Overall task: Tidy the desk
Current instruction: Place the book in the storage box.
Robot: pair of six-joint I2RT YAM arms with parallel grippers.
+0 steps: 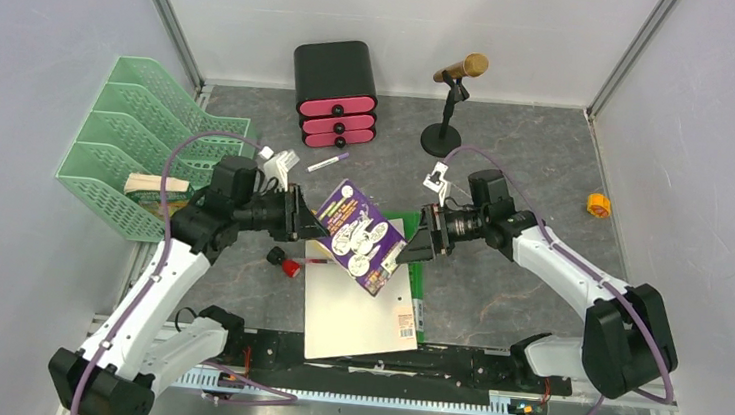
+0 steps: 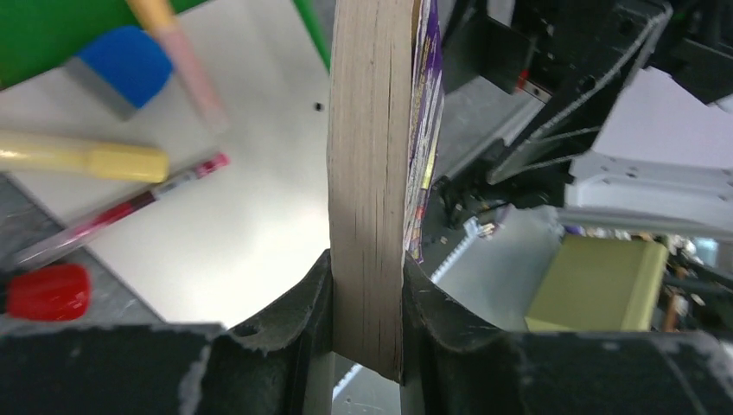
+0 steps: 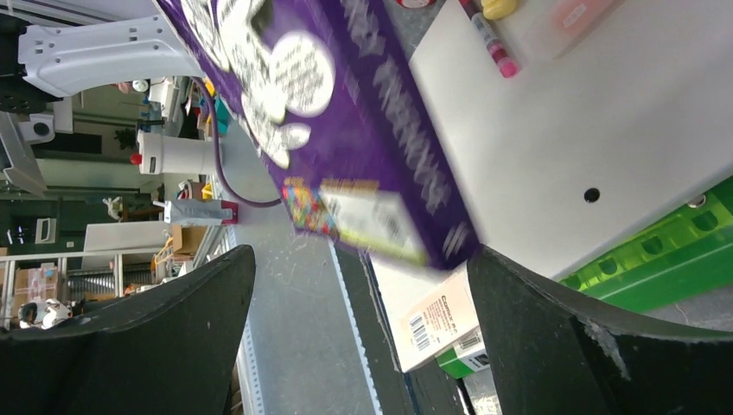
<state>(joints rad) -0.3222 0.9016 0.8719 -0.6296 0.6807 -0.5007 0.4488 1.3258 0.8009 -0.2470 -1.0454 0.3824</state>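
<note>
Left wrist: left gripper clamps edge of book.

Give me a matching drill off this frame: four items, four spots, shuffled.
Items
1. purple book
2. black drawer box
3. microphone
4. orange roll

Spots
A. alone near the right edge of the desk
B. clamped in the left hand, over the white binder
C. back of the desk, pink fronts
D. on a black stand, right of the drawer box

Pairs: 1-B, 2-C, 3-D, 4-A
</note>
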